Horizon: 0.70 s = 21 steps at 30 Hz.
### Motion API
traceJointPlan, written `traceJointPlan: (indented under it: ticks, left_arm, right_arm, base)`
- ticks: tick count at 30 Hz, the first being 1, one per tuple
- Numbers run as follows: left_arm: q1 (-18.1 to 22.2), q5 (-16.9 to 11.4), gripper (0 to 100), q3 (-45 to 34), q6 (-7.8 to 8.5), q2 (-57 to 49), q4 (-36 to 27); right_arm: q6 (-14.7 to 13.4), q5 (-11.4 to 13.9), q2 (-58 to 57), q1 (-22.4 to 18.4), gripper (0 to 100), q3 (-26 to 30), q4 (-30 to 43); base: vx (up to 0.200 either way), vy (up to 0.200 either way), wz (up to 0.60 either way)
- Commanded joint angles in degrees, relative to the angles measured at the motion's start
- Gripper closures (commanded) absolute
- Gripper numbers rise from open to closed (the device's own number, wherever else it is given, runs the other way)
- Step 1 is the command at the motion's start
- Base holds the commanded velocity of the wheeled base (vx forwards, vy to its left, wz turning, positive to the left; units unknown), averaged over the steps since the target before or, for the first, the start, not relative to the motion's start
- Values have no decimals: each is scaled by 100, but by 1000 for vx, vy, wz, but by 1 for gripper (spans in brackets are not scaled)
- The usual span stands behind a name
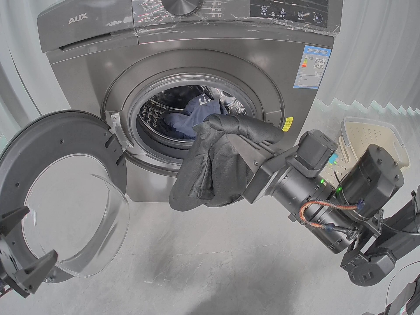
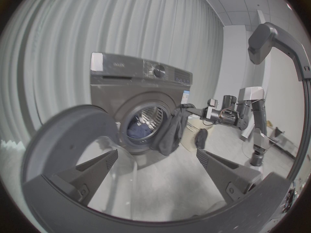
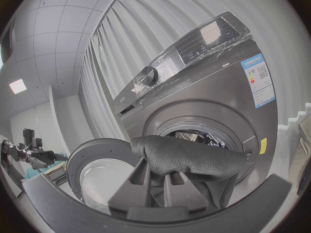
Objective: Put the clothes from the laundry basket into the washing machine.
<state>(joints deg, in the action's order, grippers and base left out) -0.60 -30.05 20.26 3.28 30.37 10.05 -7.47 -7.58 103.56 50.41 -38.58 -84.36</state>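
I'm looking at the washing machine [image 1: 188, 66] first. It is standing on the grey floor [image 1: 197, 263] in front of a pale curtain [image 1: 380, 44], and its round opening is facing me. Its door [image 1: 57, 162] is hanging wide open on my left, with the clear bowl of the window turned outward.

My right arm [image 1: 306, 184] is reaching in from the right, pointing towards the right of the opening. Behind that arm the cream laundry basket [image 1: 372, 134] is sitting on the floor just beside the machine's right side. The arm is covering most of the basket, so I cannot tell what is lying in it.

The dark grey garment [image 1: 214, 167] is the piece I'm carrying. The right jaws are closed on its upper fold. Its top is sitting level with the upper part of the opening, and the rest is drooping in front of the machine's front panel, clear of the floor. It is not inside the drum yet.

Blue clothes [image 1: 192, 119] are lying inside the drum, behind the garment.

The left jaws are standing wide open with nothing between them. They are hovering low on my left by the outer edge of the open door, and I cannot tell whether they are touching it.
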Motion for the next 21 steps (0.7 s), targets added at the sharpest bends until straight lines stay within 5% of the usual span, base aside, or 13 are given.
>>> traceJointPlan:
  ticks: [1,7,12,21]
  left_arm:
    - [-1065,-370,0,-75,138,2123,894]
    - [-1804,131,0,-84,76,3766,2335]
    - [-1979,210,0,-84,85,4786,3267]
    - [-2261,192,0,136,68,5691,3531]
  right_arm:
    - [-17,-6,24,-75,100,-246,-2]
    - [-17,-15,-46,-137,100,-176,-2]
    - [-17,-15,-55,-154,100,-62,-10]
    - [-17,-6,-29,-128,100,-18,-10]
  base:
    - [0,0,0]
    - [0,0,0]
    - [0,0,0]
    - [0,0,0]
